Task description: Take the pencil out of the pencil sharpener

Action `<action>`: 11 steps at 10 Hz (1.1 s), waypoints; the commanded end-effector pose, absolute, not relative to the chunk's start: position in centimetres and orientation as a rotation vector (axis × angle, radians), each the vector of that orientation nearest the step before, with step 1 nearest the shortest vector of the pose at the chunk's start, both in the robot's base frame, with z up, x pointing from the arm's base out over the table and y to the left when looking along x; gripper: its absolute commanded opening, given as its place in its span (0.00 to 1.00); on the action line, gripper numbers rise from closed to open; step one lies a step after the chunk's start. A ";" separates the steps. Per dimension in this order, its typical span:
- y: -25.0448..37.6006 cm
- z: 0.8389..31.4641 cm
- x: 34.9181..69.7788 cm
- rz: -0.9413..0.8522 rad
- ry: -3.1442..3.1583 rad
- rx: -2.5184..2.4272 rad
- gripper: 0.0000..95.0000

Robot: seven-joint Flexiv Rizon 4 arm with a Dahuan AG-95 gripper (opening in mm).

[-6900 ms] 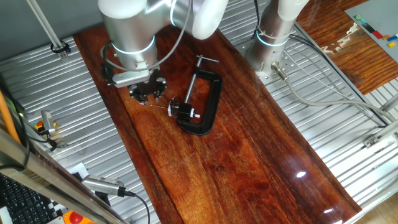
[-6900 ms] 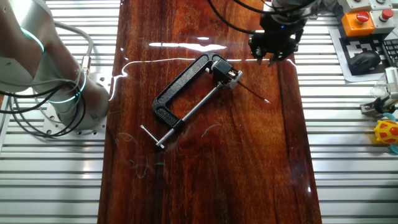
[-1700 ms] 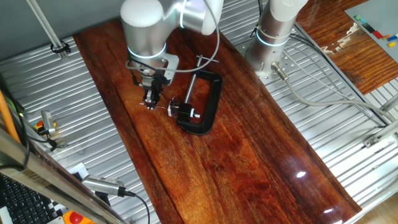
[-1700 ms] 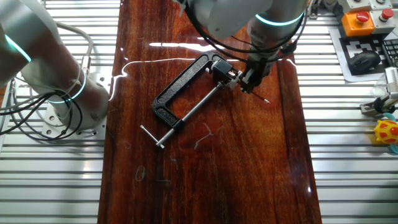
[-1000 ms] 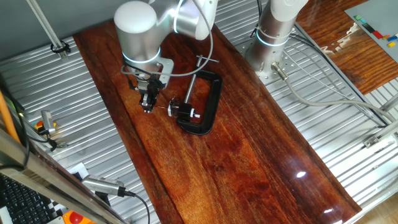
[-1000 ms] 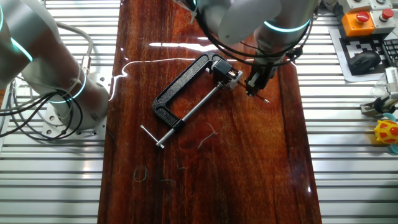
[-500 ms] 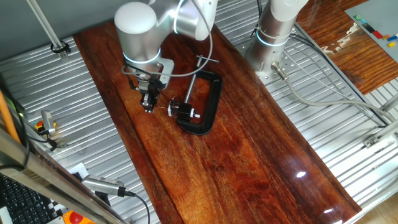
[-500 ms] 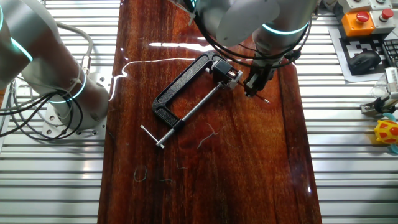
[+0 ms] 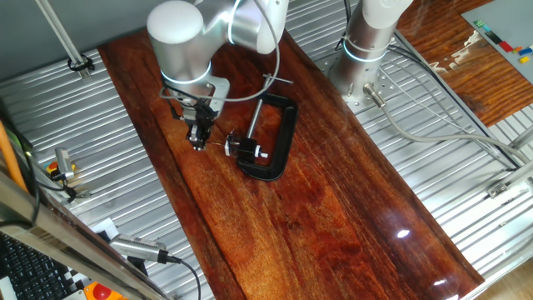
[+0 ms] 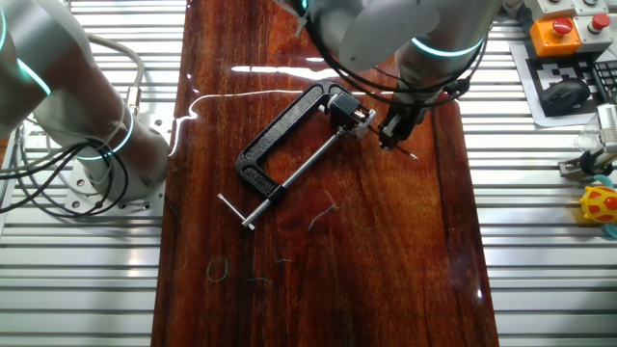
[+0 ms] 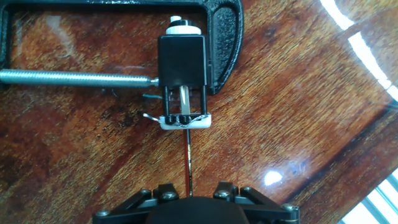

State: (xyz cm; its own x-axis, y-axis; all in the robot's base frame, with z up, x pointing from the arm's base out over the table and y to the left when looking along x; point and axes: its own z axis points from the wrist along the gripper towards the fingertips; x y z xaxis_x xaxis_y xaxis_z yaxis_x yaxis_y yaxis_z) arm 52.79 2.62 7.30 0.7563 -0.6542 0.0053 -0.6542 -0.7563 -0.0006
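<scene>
The pencil sharpener (image 11: 182,62), a small black block with a white front piece, sits clamped in the black C-clamp (image 11: 225,37). The pencil (image 11: 188,158), a thin dark stick, runs from the sharpener's front straight down under my hand. My gripper (image 11: 189,194) sits over the pencil's outer part, its fingers part-open around it. In one fixed view the gripper (image 9: 198,140) is just left of the sharpener (image 9: 244,150), with the pencil (image 9: 215,143) between them. In the other fixed view the gripper (image 10: 388,141) stands right of the sharpener (image 10: 357,118), and the pencil tip (image 10: 411,152) pokes out beyond it.
The clamp's silver screw rod (image 11: 74,78) runs left from the sharpener. The clamp (image 10: 280,135) lies flat on the dark wooden board (image 10: 386,270). Ribbed metal tabletop surrounds the board. The arm's base (image 9: 366,50) stands at the back, and a second arm's base (image 10: 87,145) at one side.
The gripper came down from open beside the pencil's end to part-open around the pencil, then shifted slightly away from the sharpener. In the last second almost nothing has moved.
</scene>
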 end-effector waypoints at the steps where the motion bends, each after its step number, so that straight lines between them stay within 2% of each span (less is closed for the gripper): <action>1: 2.5 7.1 52.5 0.015 -1.077 2.954 0.40; 7: 2.2 5.6 52.4 0.012 -1.065 2.962 0.40; 8: 2.2 5.5 52.4 0.013 -1.076 2.956 0.20; 9: 2.2 5.5 52.4 0.014 -1.080 2.956 0.20; 10: 2.1 5.5 52.4 0.015 -1.080 2.956 0.00; 11: 2.1 5.5 52.4 0.016 -1.084 2.953 0.00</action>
State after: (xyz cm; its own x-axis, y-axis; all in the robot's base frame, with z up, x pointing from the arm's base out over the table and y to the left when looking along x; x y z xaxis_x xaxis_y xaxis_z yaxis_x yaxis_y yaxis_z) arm 52.33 2.12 5.53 0.7633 -0.6460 0.0060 -0.6459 -0.7633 -0.0093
